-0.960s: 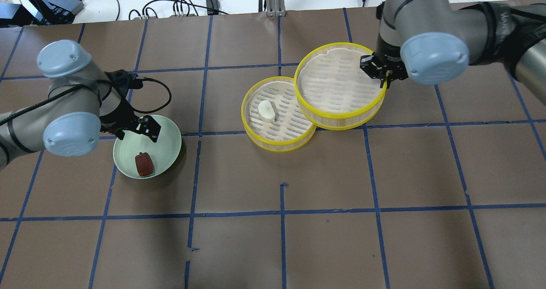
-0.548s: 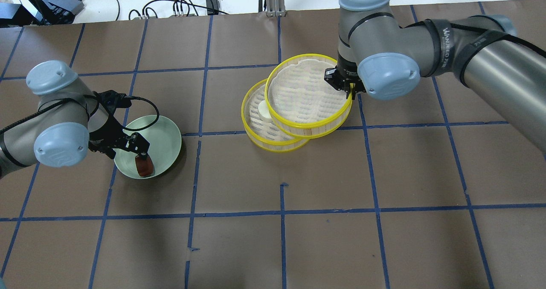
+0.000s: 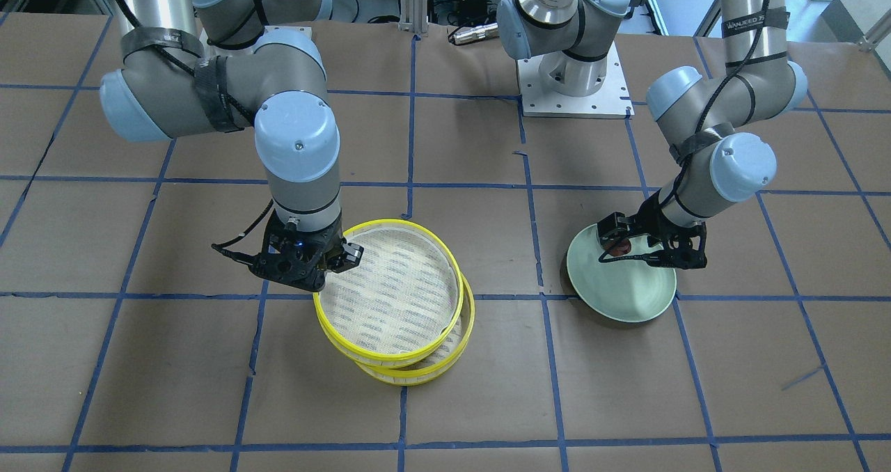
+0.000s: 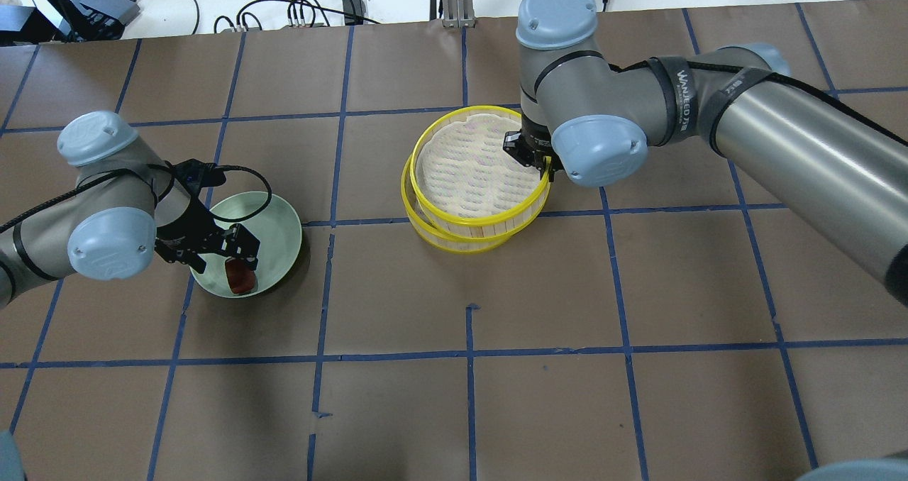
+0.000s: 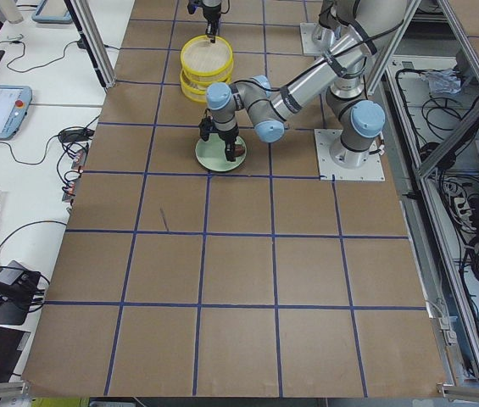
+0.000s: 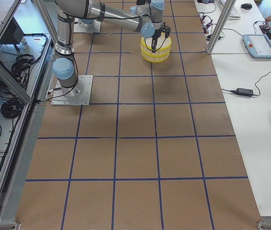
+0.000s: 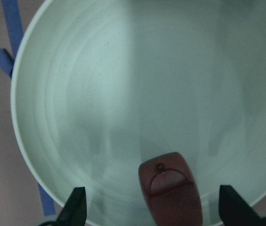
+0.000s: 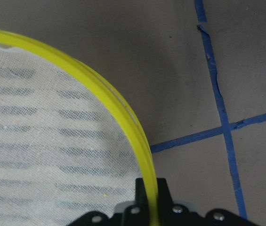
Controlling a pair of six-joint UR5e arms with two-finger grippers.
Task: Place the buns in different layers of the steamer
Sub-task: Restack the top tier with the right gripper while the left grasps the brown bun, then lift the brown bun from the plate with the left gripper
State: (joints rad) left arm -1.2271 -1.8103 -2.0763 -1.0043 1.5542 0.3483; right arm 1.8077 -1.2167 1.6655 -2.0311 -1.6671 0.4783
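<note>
Mostly hidden is the floor of the lower tray [image 4: 440, 240]: the upper tray [image 4: 468, 162] covers nearly all of it, leaving only a yellow-rimmed crescent on the side toward the plate [image 4: 277, 218], so what lies inside cannot be told. Whether the two trays touch or a gap remains also cannot be made out. Both side views show the scene too small for detail. The left wrist view cuts off the plate's far edge and shows only the fingertips. The left arm is bent with its wrist pointing down over the plate. The left gripper [image 7: 155, 213] is spread wide, one finger on each side of the reddish-brown bun [image 4: 240, 277], with a gap on both sides. That bun lies in the plate near the rim on the robot's side. The right arm stretches out long over the table [image 4: 567, 325] with its wrist vertical. The right gripper [image 4: 546, 172] is pinching the upper tray's yellow rim at the edge farthest from the plate, and the rim runs between the fingers. Counted: two arms, two steamer trays well apart from the plate, one plate, one visible bun.
</note>
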